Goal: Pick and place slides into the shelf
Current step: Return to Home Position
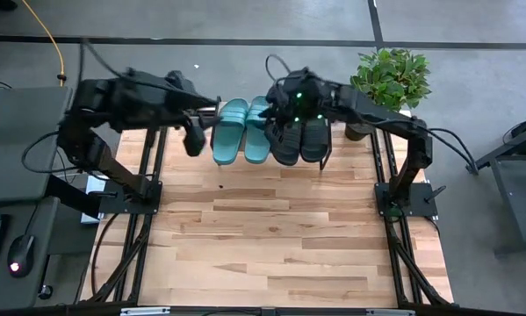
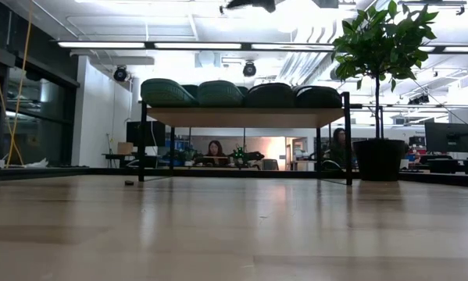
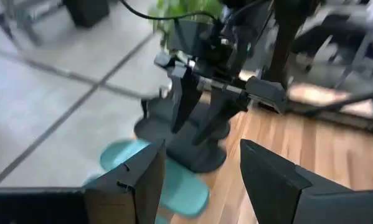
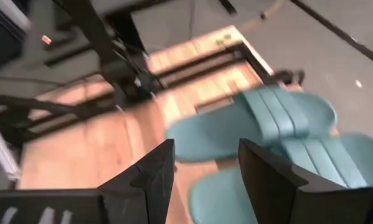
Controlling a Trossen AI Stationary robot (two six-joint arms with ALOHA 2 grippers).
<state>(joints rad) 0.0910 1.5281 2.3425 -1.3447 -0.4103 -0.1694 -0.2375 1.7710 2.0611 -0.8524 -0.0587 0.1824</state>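
Two teal slides (image 1: pixel 230 132) and two black slides (image 1: pixel 315 139), four in all, are being carried on the top board of the shelf (image 2: pixel 245 117), which is standing at the far edge of the table (image 1: pixel 271 237). They are being kept side by side in one row. The teal pair is lying toward the left arm's side and the black pair toward the right arm's side, with neighbours touching or nearly so. In the low view four rounded ends are being shown above the board, two teal and two black.

The left claw (image 1: pixel 194 139) is being held in the air just beside the outer teal slide. Its two fingers (image 3: pixel 136 180) are parted, with nothing between them. The right claw (image 1: pixel 274 116) is being held over the row where the teal pair meets the black pair, and it is likewise spread apart and empty. Both teal slides are being seen beneath it in the right wrist view.

One potted plant (image 1: pixel 391 77) is standing by the shelf's end nearest the right arm. Two people (image 2: pixel 215 150) are being seen in the room beyond the table, through the shelf's frame.
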